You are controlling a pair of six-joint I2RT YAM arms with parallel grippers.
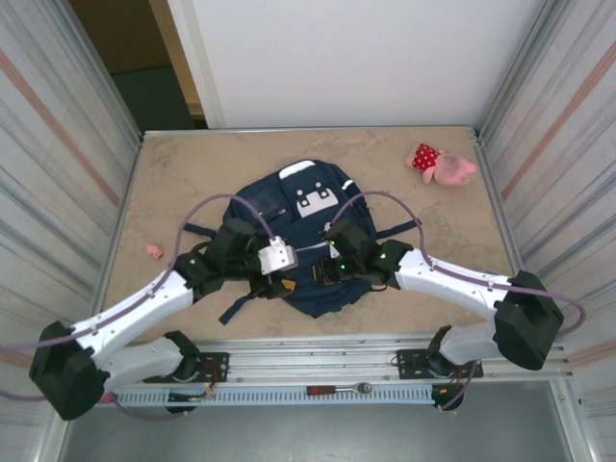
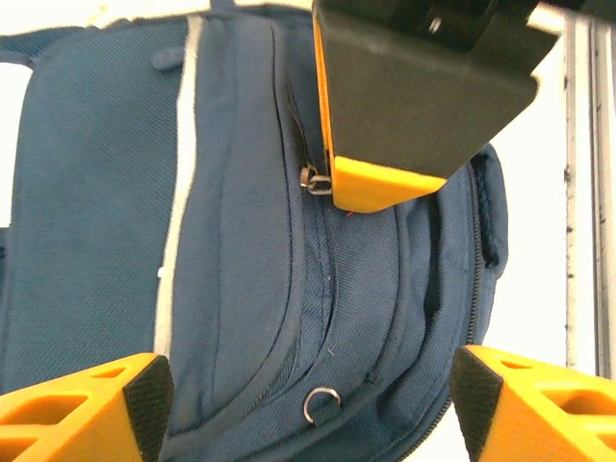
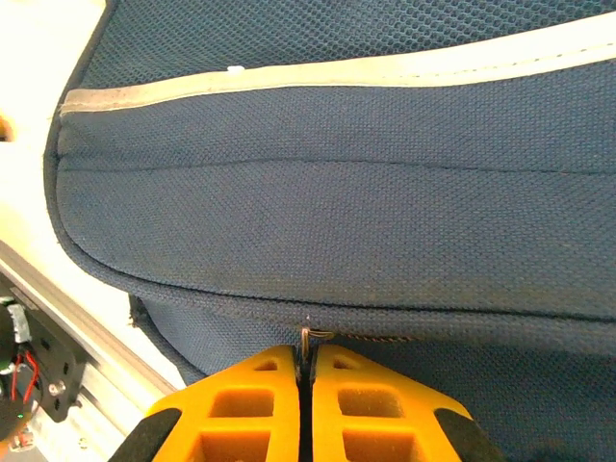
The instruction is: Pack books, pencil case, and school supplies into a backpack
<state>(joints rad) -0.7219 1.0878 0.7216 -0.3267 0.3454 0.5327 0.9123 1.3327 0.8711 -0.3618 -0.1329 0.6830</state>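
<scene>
My left pincer (image 2: 308, 402) stands wide, its two orange fingers apart over the near end of the backpack (image 1: 306, 217) and holding nothing; a small metal ring (image 2: 320, 404) on the fabric lies between them. The backpack lies flat at the centre of the table (image 1: 192, 183), its near end towards six o'clock, where my arms are bolted. I judge the task to be at the zip stage. Whether the book, the case and the supplies are inside I cannot tell, nor can I tell whether the zip line is open or closed along its length. If they are in, what remains is to run the zip home; if not, the mouth has yet to be opened and everything loaded. As for pose, my left arm reaches in from seven o'clock, wrist bent down over the pack's near-left corner. My right arm comes in from five o'clock, and my right pincer (image 3: 308, 390) is pressed tight together on the zip pull (image 3: 314, 336) at the pack's near edge, its tip close to my left one. A pink plush toy (image 1: 443, 166) lies well apart at two o'clock, and a small pink scrap (image 1: 154, 251) at nine o'clock.
</scene>
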